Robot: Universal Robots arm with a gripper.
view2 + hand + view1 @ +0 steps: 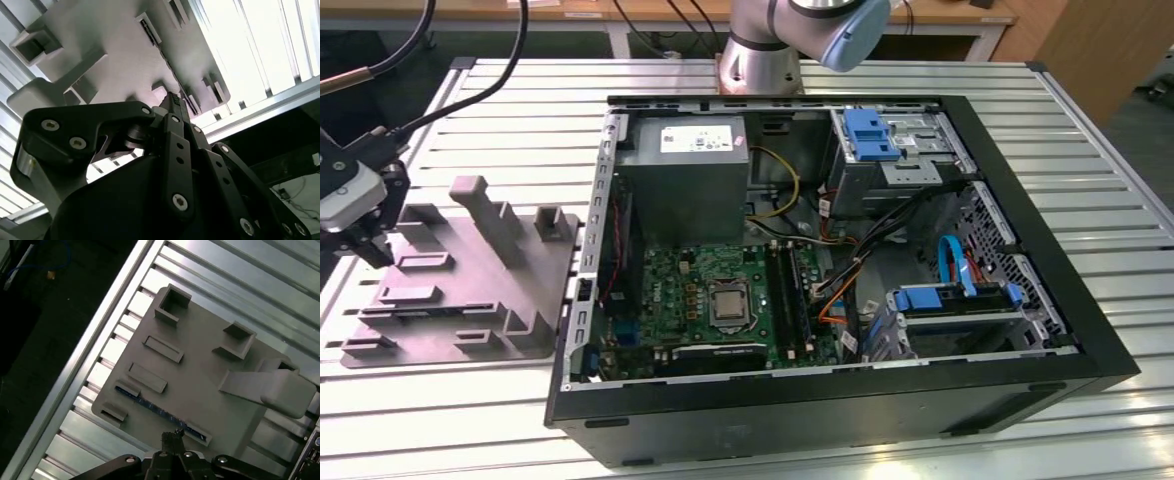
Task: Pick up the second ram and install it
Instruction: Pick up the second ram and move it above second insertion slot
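The second ram [150,407] is a thin dark blue strip standing on edge in a slot along the rim of the grey fixture plate [200,385]. In the first wrist view my gripper [173,436] hangs well above the strip, towards one end of it, jaws pressed together. The fingertips do not touch the strip. In the second wrist view the gripper [173,101] points at the same long slot [159,44]. The exterior view puts the gripper [374,255] at the fixture's [467,290] edge on that view's left. The green motherboard [707,295] lies in the open case.
The open black computer case [1014,330] takes up the middle of the slatted metal table [1121,220]. It holds a grey power-supply box [687,175], blue drive brackets [867,135] and loose cables. One tall grey post rises from the fixture. The arm's base [761,60] stands behind the case.
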